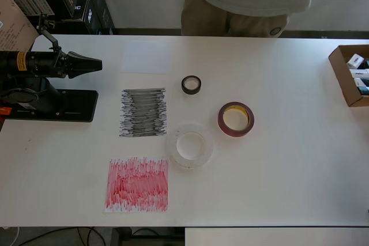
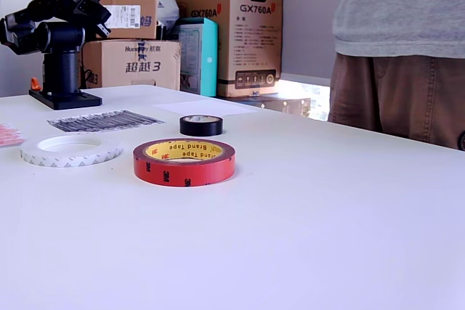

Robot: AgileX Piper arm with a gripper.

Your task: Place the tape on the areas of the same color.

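Red tape roll (image 1: 236, 119) beside the white tape roll (image 1: 191, 145) looks light, stiff; pinch its rim wall through the core; gripper (image 1: 92, 64) folded back, jaws seemingly narrow, empty

We count three tape rolls: black (image 1: 191, 84), red (image 1: 236, 119), white (image 1: 191, 145). We count three patches: black (image 1: 143, 112), red (image 1: 138, 184), white (image 1: 147, 57).

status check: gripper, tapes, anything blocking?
Gripper empty, parked by its base; shut. Black tape, red tape, white tape all off their patches. Nothing blocking.
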